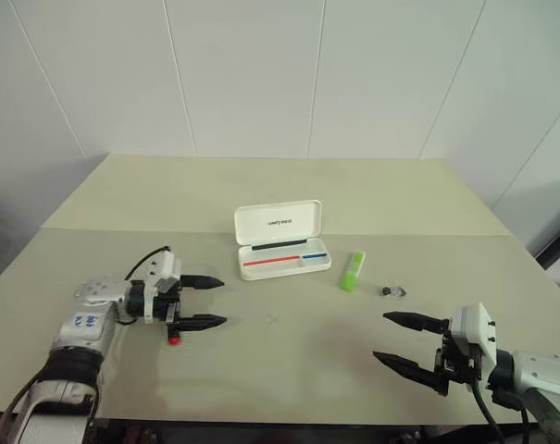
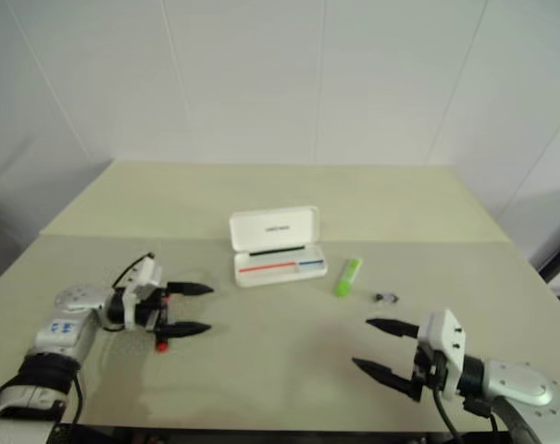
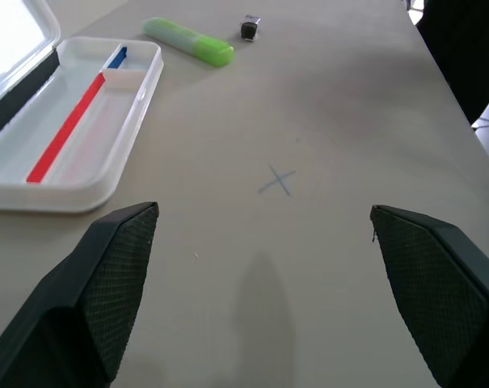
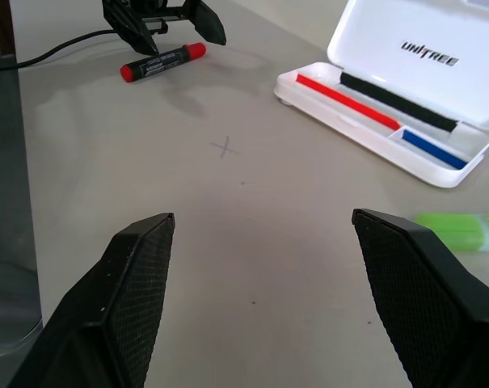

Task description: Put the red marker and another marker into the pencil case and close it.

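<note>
White case: case [image 1: 281, 242] lies open in the middle of the head view, lid up, tray bare but for its printed red and blue stripes.
Red marker: marker [image 4: 162, 61] lies on the table [image 1: 289, 361] at lower left of the head view, under the left gripper [image 1: 202, 302], mostly hidden there.
Highlighter: highlighter [image 1: 353, 270] lies just right of the case, apart from it; a small dark thing [image 1: 392, 291] sits further right.
Left jaws: wide apart, holding nothing.
Right jaws: right gripper [image 1: 407, 342], lower right, also spread and empty.
Risk, marker: the jaws sit level above a slim round body; closing off-centre could roll it away or pinch only the cap.
Risk, case: a light hinged case may slide or tip if a marker is pressed against its rim, and the lid could drop early.
Risk, highlighter: a reach from the right could knock it into the tray wall.
View difference: the right wrist view shows the whole marker, black midsection and red ends, and the lid's lettering; the left wrist view shows the tray's divider and a faint cross [image 3: 276, 180] marked on the table.
</note>
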`<move>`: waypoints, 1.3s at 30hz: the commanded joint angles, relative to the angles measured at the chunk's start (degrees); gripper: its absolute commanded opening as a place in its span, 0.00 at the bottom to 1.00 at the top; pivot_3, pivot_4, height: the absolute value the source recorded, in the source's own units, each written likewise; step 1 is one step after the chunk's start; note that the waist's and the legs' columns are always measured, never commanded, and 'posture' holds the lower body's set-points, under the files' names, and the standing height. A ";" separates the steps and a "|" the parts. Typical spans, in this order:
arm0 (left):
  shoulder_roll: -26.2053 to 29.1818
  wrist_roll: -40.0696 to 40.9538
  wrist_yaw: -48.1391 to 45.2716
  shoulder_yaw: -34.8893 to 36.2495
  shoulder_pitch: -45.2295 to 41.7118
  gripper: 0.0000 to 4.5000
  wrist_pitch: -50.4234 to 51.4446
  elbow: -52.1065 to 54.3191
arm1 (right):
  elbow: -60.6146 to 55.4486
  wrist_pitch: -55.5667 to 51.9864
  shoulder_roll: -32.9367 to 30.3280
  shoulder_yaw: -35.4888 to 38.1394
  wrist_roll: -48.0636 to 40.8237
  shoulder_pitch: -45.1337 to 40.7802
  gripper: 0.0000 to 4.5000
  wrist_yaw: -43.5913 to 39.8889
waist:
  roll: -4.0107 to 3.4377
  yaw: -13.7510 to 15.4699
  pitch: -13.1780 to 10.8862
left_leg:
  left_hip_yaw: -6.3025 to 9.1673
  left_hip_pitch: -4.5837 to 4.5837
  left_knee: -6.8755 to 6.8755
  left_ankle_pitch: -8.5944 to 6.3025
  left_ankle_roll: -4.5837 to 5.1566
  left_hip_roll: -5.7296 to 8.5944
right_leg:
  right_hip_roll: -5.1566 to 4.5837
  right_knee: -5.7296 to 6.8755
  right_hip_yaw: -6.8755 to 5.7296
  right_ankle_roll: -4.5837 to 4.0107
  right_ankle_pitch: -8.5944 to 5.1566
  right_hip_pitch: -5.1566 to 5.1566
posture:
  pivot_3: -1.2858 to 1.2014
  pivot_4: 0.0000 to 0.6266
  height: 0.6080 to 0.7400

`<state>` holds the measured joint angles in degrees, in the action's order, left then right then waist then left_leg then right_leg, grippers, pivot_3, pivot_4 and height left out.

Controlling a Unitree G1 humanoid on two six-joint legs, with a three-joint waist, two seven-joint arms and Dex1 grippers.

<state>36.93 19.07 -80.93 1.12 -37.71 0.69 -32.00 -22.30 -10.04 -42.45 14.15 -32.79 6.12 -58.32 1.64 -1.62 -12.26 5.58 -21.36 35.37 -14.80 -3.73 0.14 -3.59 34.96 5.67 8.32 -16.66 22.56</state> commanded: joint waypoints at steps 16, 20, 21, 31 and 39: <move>-8.05 -11.93 7.51 -4.31 -19.63 1.00 -8.51 -23.08 | -0.95 0.94 4.14 -4.50 2.06 -6.06 1.00 4.25 | 0.04 0.08 -0.03 | 0.07 -0.12 0.15 -0.01 0.02 0.03 | 0.02 0.01 -0.01 0.10 0.05 0.02 | 0.52 0.24 1.00; -10.68 -15.18 9.23 -5.79 -24.66 1.00 -9.46 -29.92 | -0.70 2.42 5.68 -4.87 3.70 -5.49 1.00 5.19 | 0.04 0.09 -0.03 | 0.07 -0.15 0.18 -0.02 0.03 0.07 | 0.02 0.01 0.00 0.16 0.06 0.02 | 0.52 0.24 1.00; -11.05 -15.76 9.57 -5.88 -25.62 1.00 -9.49 -31.41 | -1.15 2.41 6.01 -4.82 3.85 -5.34 1.00 5.79 | 0.04 0.08 -0.03 | 0.07 -0.16 0.17 -0.02 0.04 0.08 | 0.02 0.01 0.00 0.17 0.05 0.02 | 0.52 0.24 1.00; -15.31 -23.18 13.95 -8.67 -31.89 1.00 -10.12 -40.69 | -8.15 4.13 9.87 -3.38 5.88 5.44 1.00 11.73 | 0.08 0.03 -0.05 | 0.10 -0.29 0.24 -0.08 0.10 0.11 | 0.03 0.03 0.02 0.27 -0.01 0.08 | 0.52 0.24 1.00; -16.92 -26.64 18.66 -8.88 -33.28 1.00 -8.00 -43.26 | -9.85 4.19 10.86 -3.93 6.75 6.96 1.00 14.03 | 0.08 0.06 -0.05 | 0.10 -0.27 0.31 -0.08 0.10 0.11 | 0.04 0.08 0.02 0.28 0.00 0.07 | 0.52 0.24 1.00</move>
<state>20.02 -6.62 -64.43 -7.83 -69.44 -8.46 -74.77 -29.31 -6.99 -31.94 9.40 -25.76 12.72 -44.90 1.72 -1.55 -12.31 5.69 -21.64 35.69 -14.87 -3.63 0.24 -3.55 35.04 5.69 8.61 -16.66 22.62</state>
